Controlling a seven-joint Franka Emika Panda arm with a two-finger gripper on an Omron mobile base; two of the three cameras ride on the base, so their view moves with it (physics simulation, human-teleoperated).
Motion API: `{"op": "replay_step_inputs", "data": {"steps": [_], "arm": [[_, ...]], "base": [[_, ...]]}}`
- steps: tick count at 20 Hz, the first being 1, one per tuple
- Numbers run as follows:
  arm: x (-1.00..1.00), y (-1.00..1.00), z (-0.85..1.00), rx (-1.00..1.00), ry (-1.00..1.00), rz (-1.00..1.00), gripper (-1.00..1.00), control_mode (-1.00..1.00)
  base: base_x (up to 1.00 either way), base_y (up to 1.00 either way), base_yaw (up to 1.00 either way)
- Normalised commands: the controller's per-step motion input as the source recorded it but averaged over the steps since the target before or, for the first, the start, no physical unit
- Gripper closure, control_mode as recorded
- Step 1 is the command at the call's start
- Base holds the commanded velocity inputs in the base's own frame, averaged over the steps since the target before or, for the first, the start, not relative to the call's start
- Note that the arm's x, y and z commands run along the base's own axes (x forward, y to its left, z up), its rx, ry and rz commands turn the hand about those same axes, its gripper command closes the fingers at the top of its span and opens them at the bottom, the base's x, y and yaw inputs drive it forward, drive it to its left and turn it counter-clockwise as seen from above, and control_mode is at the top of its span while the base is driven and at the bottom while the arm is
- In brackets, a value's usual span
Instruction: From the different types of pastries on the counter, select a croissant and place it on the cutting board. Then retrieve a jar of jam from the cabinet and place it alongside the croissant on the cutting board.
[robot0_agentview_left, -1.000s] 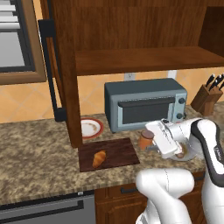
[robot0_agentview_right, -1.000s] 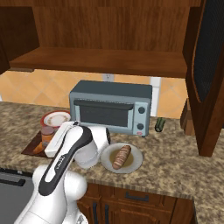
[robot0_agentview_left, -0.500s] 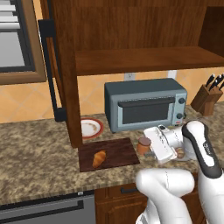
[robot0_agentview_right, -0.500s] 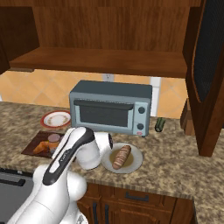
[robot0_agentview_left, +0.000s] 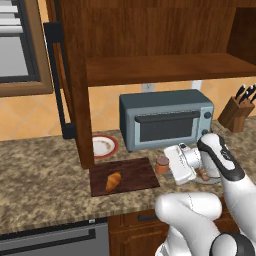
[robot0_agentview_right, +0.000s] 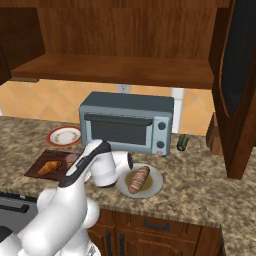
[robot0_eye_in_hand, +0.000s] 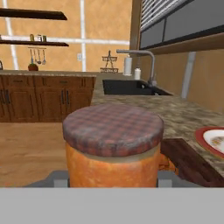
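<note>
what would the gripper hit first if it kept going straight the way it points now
The gripper points left along the counter, with the jam jar already at its fingers. Going straight on, the jar would likely come over the cutting board next, with the croissant further along; depth is hard to judge.

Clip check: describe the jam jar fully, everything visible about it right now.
The jar is a short orange-brown cylinder with a dark, plaid-looking reddish lid. It stands upright and is held in the claw, just off the right edge of the board, at the end away from the croissant. Whether its base touches the counter cannot be told.
</note>
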Motion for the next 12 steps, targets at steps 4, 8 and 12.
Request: {"op": "replay_step_inputs", "data": {"steps": [4, 8, 12], "arm": [[0.25, 0.27, -0.51, 0.00, 0.00, -0.16, 1.00, -1.00], [0.06, 0.39, -0.55, 0.00, 0.00, -0.10, 1.00, -1.00], [0.11, 0.44, -0.55, 0.00, 0.00, -0.07, 1.00, -1.00]], "base": [[0.00, 0.00, 0.00], [0.00, 0.00, 0.00], [0.00, 0.00, 0.00]]}}
